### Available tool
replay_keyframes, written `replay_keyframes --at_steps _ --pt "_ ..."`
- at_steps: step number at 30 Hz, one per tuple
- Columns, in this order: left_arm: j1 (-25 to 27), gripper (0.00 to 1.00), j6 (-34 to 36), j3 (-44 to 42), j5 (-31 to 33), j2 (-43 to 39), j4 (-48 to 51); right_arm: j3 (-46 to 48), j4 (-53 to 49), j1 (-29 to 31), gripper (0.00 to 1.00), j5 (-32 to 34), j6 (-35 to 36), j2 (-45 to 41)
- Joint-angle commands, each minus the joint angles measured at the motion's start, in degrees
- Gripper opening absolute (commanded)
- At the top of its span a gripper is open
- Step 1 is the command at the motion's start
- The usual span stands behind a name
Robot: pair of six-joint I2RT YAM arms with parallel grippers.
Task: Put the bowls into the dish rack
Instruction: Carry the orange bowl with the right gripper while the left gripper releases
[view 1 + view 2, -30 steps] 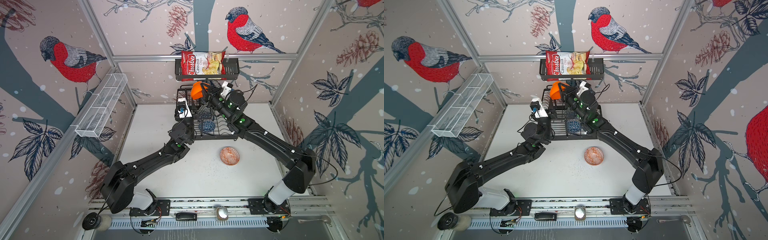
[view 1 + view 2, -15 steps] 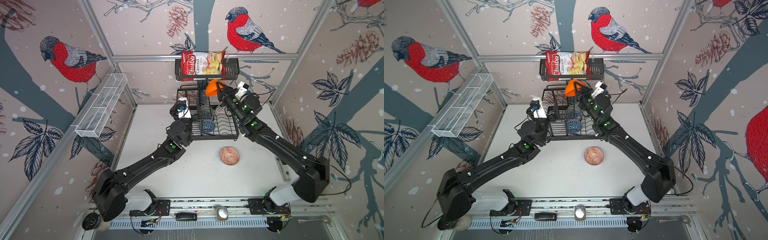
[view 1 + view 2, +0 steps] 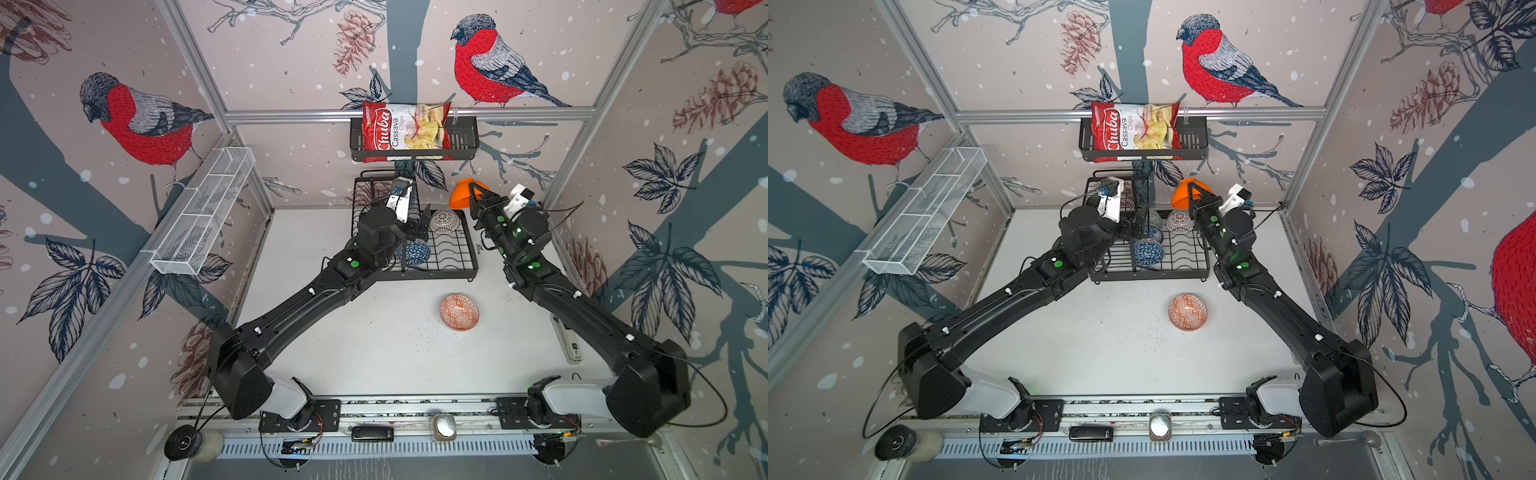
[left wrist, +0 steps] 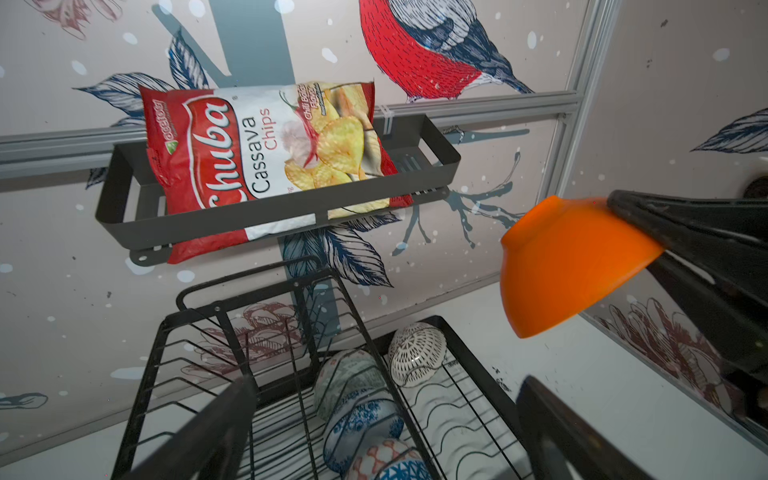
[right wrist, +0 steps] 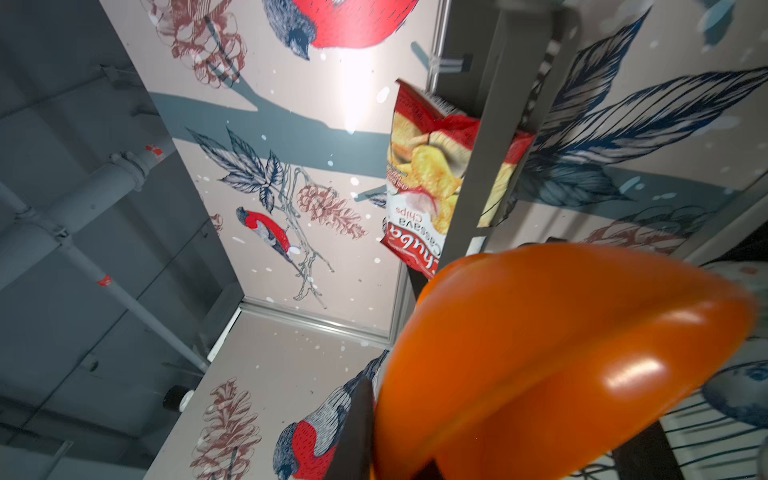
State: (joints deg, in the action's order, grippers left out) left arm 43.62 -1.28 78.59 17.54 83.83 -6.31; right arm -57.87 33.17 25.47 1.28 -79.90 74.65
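Table (image 3: pixel 374 340) — right gripper (image 3: pixel 475 194), clamped on orange bowl (image 3: pixel 460 198), swung rightward; left gripper (image 3: pixel 419 226) wide, empty.

Dish rack (image 3: pixel 453 259) at the back of the table (image 3: pixel 374 340), under a wall basket (image 3: pixel 465 141) holding a chip bag (image 3: pixel 405 131). Racked bowls (image 3: pixel 444 221) stand in its lower tray. A loose bowl (image 3: pixel 459 311) lies on the table before it. The right gripper (image 3: pixel 473 192) holds a raised bowl (image 3: pixel 459 196) up by the rack's right rear corner. A mesh basket (image 3: pixel 203 212) hangs on the left wall.
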Motion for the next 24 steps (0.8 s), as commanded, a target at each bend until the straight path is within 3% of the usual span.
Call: replay_keyframes --at_steps 1,11,24 --pt "-0.13 0.98 -1.11 1.76 -4.10 0.41 4.67 3.57 6.20 -2.76 0.00 -1.23 -0.95 -0.62" --pt "-0.11 0.98 -1.45 4.88 -8.46 4.76 6.67 6.47 13.20 -9.90 0.00 -9.80 -1.32 9.65" --pt "-0.11 0.98 -0.18 10.50 -8.15 11.55 8.08 -0.02 23.11 -10.07 0.00 -15.72 -0.80 26.99"
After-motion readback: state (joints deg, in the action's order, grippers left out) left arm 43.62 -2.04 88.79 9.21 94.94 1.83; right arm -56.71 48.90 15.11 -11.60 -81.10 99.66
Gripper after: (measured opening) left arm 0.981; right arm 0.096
